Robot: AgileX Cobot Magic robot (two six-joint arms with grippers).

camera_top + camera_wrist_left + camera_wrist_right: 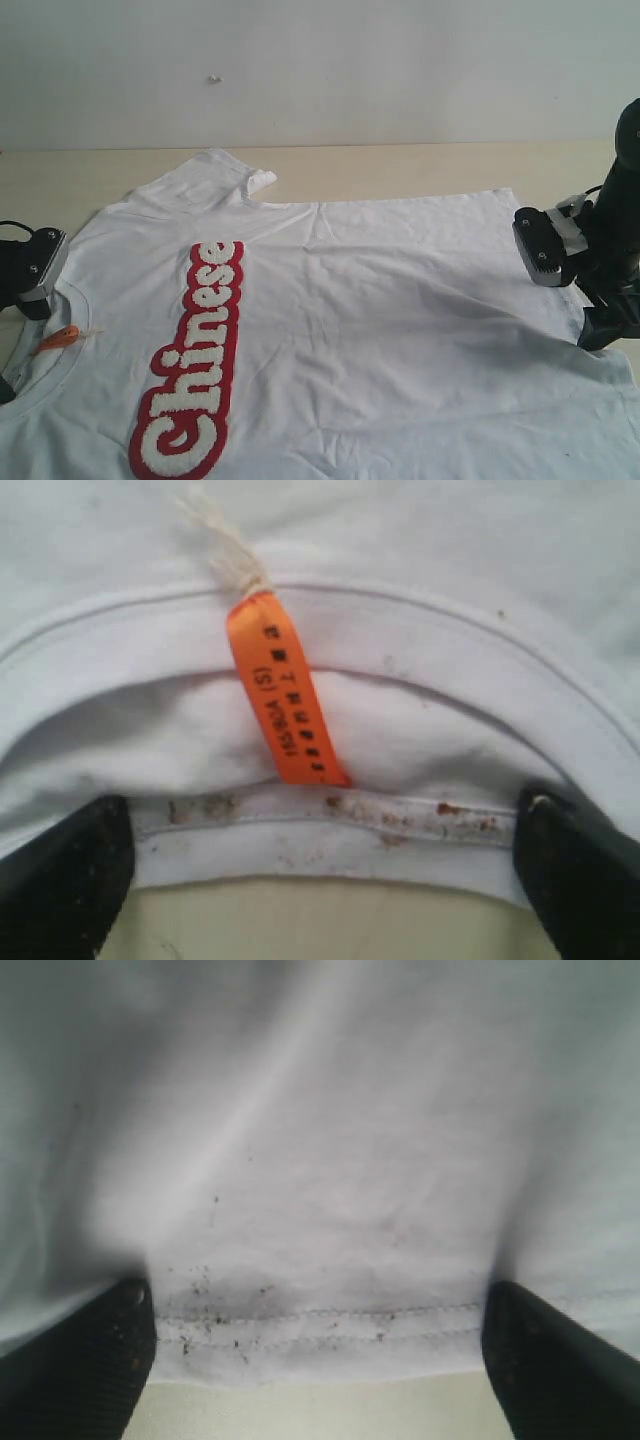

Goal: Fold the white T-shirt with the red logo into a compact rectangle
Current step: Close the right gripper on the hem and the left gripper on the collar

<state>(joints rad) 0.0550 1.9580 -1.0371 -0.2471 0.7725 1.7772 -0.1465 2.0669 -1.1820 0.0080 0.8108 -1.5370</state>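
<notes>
Your white T-shirt [400, 320] lay flat, front up, across the bench [420, 170]. Both jaws stood wide and empty: left gripper [320, 875] straddling the collar [400, 620], right gripper [318, 1360] the hem [330, 1325]. Pinching just one layer would probably skew your fold, imo. The red logo [190, 360] read "Chinese"; orange tag [285, 695] showed "(S)".

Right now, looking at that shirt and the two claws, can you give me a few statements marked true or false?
1. The white T-shirt lies spread out with the red logo facing up. True.
2. The logo spells "Japanese". False: it spells "Chinese".
3. An orange tag sits at the collar. True.
4. The left gripper is shut on the tag. False: it is open, its jaws standing either side of the collar edge.
5. The right gripper is open at the hem. True.
</notes>
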